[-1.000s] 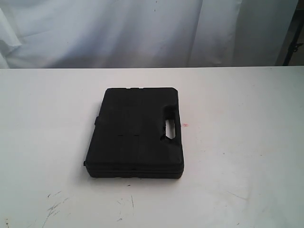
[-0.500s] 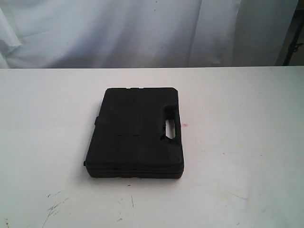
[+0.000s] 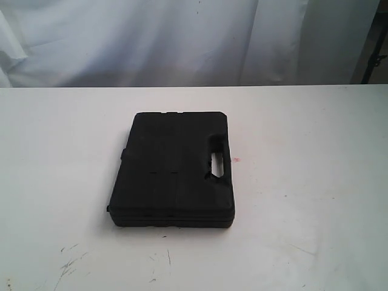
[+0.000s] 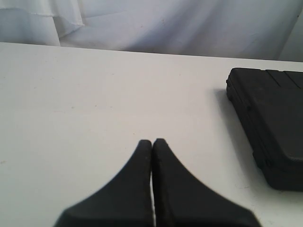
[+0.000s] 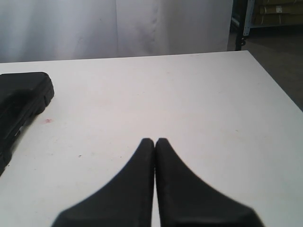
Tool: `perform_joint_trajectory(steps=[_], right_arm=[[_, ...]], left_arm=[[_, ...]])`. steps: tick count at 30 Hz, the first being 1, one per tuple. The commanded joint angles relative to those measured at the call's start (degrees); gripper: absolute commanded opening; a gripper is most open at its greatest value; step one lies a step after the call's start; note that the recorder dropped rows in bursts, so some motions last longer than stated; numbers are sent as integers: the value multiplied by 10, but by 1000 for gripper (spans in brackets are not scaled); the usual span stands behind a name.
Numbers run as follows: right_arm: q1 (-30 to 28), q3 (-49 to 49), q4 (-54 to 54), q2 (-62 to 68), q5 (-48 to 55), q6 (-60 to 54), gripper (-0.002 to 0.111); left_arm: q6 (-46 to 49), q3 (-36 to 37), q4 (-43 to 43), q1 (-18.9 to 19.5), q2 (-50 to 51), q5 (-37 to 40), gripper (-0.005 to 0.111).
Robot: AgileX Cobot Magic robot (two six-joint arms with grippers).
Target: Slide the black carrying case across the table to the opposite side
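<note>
Closed tight, we find both claws: the left claw has its two tips pressed together with nothing between them, and the right claw shows the same. Each points out over the white bench, apart from the black carrying case and not touching it. We see the case lying flat and shut near the middle of the bench. Its handle cut-out sits along its right edge. A tiny red spot lies just beside the case on that handle side. Dark scuff marks lie in front of the case. White cloth hangs beyond the case's far edge.
</note>
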Motion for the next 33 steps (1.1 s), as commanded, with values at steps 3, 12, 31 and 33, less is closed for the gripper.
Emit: perform_joint_trajectory(steps=[3, 12, 31, 33], right_arm=[[-3, 2, -10, -2, -7, 2, 0], [-3, 2, 59, -2, -270, 2, 0], [-3, -147, 47, 11, -356, 10, 0], [-3, -174, 47, 33, -339, 10, 0]], left_arm=[[-1, 3, -1, -3, -2, -8, 0], [-1, 3, -1, -3, -2, -8, 0], [-1, 3, -1, -3, -2, -8, 0], [-1, 3, -1, -3, -2, -8, 0]])
